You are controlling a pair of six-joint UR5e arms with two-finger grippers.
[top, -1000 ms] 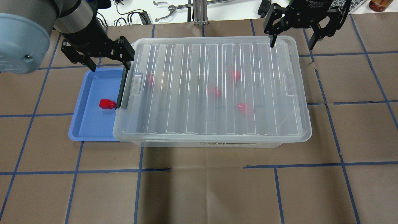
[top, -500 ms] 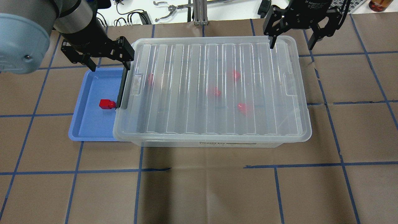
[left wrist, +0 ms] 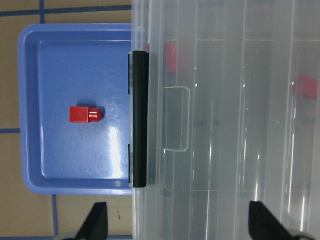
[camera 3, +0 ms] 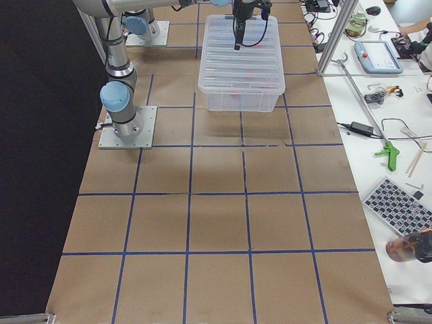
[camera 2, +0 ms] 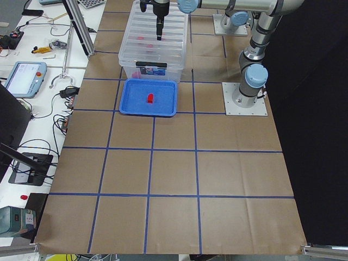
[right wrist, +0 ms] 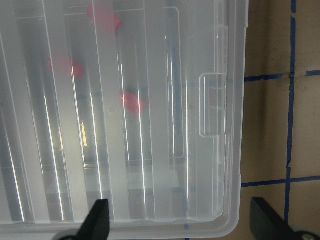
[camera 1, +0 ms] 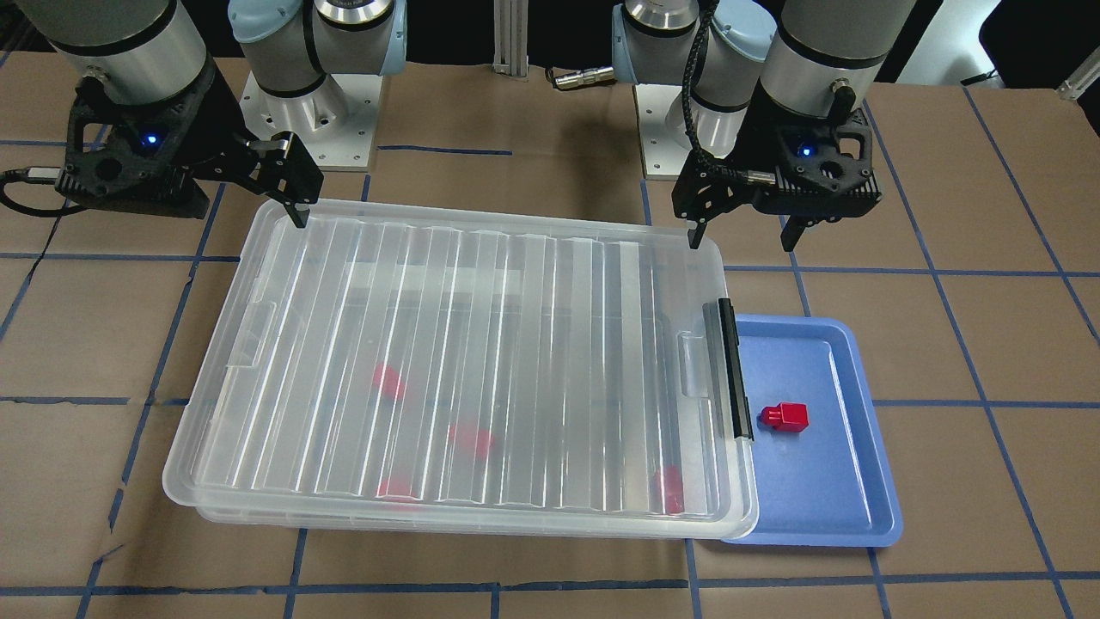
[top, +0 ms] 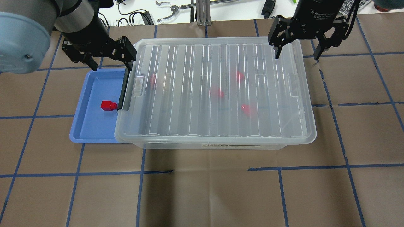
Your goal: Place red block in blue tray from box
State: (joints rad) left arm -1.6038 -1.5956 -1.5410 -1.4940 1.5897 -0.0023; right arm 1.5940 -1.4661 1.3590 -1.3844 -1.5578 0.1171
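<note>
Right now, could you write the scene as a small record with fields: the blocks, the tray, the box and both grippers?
box: lid on; four other red blocks seen blurred inside
red block: lying in the blue tray, close to the black latch bar
blue tray: at the box's latch end, one edge under the box rim
left gripper: open, empty, above the latch end
right gripper: open, empty, above the box's opposite end

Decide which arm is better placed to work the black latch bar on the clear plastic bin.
Left: the left gripper hovers open beside the black latch bar, at the clear plastic bin's end by the light-blue plastic tray; the right gripper hovers open at the opposite end.
</note>
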